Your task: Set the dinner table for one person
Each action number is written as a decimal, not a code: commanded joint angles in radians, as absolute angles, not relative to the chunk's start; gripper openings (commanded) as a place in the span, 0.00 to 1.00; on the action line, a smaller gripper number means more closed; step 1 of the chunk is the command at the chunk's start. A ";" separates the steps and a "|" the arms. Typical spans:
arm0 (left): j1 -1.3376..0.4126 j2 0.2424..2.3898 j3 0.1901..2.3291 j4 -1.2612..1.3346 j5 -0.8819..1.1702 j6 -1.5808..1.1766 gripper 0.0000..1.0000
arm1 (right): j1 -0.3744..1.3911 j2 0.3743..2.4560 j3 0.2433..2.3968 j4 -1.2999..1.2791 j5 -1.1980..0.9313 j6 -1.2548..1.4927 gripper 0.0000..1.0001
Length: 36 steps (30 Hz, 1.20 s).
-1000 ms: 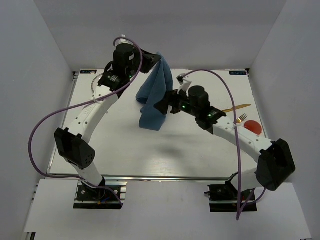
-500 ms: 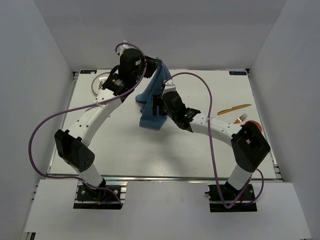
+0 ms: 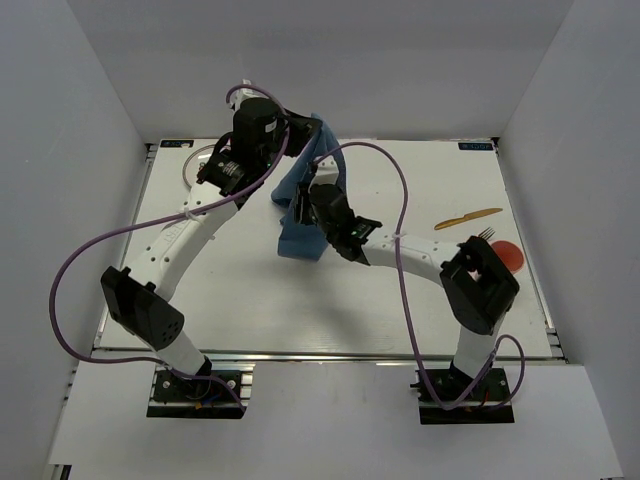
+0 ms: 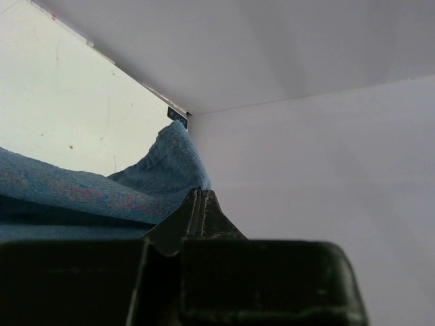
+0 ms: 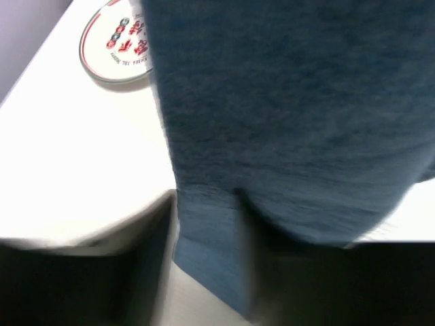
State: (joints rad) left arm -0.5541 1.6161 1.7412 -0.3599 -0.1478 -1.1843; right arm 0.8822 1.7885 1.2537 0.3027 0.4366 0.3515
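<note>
The big white counter [image 3: 250,300] is lying flat in front of both arms. A blue cloth [image 3: 300,238] is hanging long and straight down over its far middle, and its low end seems to be touching the top. The left pincer [image 4: 198,206] is holding the cloth's top corner, squeezed tight together on it. The right pincer [image 3: 305,198] is sitting right against the cloth's lower half, so it is the nearer one to that loose end. It is not gripping yet. A plate [image 5: 112,47] is sitting at the far left. A knife [image 3: 468,217] and fork [image 3: 484,236] are lying well off to the right.
</note>
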 commanded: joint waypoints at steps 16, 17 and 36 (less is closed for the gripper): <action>-0.493 1.717 2.081 -0.376 -0.203 -1.074 0.00 | 0.577 1.577 1.318 0.070 0.245 0.368 0.02; -0.492 1.742 2.115 -0.373 -0.204 -1.074 0.00 | 0.571 1.566 1.307 0.057 0.186 0.386 0.29; -0.528 1.178 1.013 -0.285 -0.555 -1.373 0.00 | 0.543 1.440 0.669 0.339 -0.226 0.614 0.89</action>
